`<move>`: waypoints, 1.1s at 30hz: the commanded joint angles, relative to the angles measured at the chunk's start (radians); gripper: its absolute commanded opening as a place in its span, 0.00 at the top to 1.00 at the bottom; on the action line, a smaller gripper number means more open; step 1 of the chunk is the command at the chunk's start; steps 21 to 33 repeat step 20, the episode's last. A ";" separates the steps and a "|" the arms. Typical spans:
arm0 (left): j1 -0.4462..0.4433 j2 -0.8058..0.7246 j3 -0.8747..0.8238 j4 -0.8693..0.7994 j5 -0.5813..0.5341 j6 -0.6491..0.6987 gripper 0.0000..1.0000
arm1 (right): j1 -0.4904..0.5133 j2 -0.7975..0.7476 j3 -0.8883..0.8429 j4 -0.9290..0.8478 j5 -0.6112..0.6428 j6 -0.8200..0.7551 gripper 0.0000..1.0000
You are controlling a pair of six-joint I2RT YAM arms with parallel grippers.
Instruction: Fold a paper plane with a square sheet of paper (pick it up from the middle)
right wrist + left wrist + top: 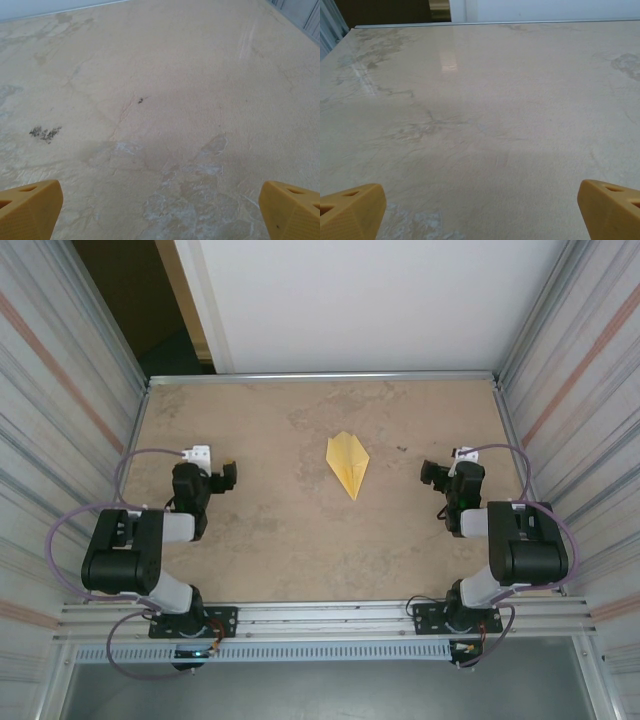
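Observation:
The paper plane [347, 464] is a small yellow dart lying flat at the middle of the table, its sharp tip pointing toward the near edge. A flat square sheet of paper is out of view. My left gripper [218, 464] rests low to the plane's left, well apart from it, open and empty. In the left wrist view its yellow fingertips [351, 210] stand wide over bare tabletop. My right gripper [445, 464] sits to the plane's right, also apart, open and empty. Its yellow fingertips [290, 207] sit at the frame's lower corners over bare table.
The tan stone-look table [280, 540] is fenced by a metal rail at the back [320, 377] and ribbed metal walls [60, 390] on both sides. Both arm bases are bolted at the near edge [320, 620]. Purple cables loop beside each arm.

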 commanded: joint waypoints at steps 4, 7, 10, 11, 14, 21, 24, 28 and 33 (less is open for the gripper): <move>0.000 0.001 0.009 -0.013 -0.017 0.032 0.01 | 0.003 0.006 0.020 0.018 0.019 -0.029 0.01; 0.002 0.003 0.014 -0.022 -0.011 0.032 0.01 | 0.003 0.006 0.020 0.017 0.021 -0.030 0.01; 0.007 0.002 0.018 -0.028 0.000 0.030 0.01 | 0.002 0.007 0.019 0.017 0.021 -0.029 0.01; 0.007 0.003 0.018 -0.029 -0.001 0.029 0.01 | 0.003 0.007 0.019 0.017 0.021 -0.030 0.01; 0.007 0.006 0.023 -0.036 0.001 0.030 0.01 | 0.003 0.007 0.019 0.017 0.020 -0.029 0.01; 0.007 0.004 0.016 -0.027 0.001 0.029 0.01 | 0.003 0.004 0.015 0.022 0.020 -0.030 0.01; 0.007 0.004 0.016 -0.027 0.001 0.029 0.01 | 0.003 0.004 0.015 0.022 0.020 -0.030 0.01; 0.007 0.004 0.016 -0.027 0.001 0.029 0.01 | 0.003 0.004 0.015 0.022 0.020 -0.030 0.01; 0.007 0.004 0.016 -0.027 0.001 0.029 0.01 | 0.003 0.004 0.015 0.022 0.020 -0.030 0.01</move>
